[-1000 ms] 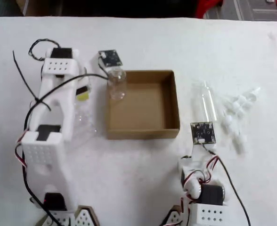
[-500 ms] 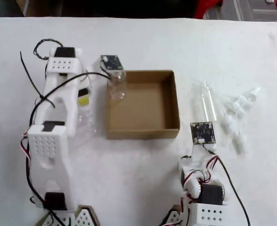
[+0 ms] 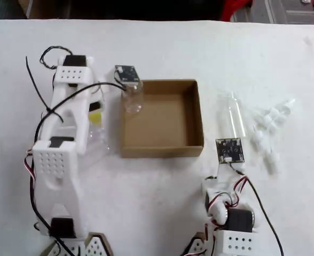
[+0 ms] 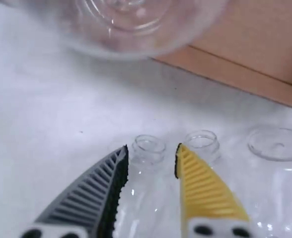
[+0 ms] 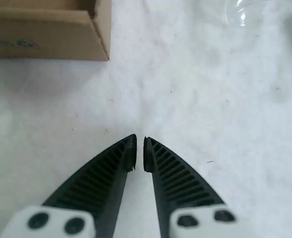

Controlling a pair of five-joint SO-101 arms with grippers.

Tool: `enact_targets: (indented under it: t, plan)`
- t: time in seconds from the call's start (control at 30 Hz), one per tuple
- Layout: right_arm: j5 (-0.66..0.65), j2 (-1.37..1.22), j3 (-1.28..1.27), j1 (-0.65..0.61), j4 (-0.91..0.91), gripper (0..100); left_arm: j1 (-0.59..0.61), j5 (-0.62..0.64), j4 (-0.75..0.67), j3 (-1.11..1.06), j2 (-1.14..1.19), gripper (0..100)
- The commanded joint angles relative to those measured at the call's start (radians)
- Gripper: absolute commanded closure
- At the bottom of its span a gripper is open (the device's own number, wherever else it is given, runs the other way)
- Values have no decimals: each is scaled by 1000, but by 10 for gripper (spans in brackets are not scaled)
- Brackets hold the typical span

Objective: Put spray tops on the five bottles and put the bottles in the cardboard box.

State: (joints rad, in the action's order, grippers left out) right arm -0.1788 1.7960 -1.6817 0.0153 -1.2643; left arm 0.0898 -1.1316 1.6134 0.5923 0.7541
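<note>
a white table (image 3: 162, 48) reaches back to a dark strip (image 3: 146, 9) and a red object (image 3: 237, 6).

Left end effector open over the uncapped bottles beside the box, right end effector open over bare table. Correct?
No. The right end effector is shut, not open: the right wrist view shows its jaws nearly meeting, nothing between them, over bare table. The left end effector is indeed open over the uncapped bottles beside the cardboard box.

A white-covered table (image 3: 162, 48) is seen from above, backed by dark shadow, a red object (image 3: 236, 7) and grey flooring (image 3: 290, 10).
</note>
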Motion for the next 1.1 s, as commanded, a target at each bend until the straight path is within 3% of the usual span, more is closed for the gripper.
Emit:
enact_targets:
  t: [0.0,1.07]
  plan:
    - [5,5,-9,8,-5,982,2,-9,-14,35,-16,823]
    - [5,5,-9,8,-5,982,16,-137,-57,46,58,823]
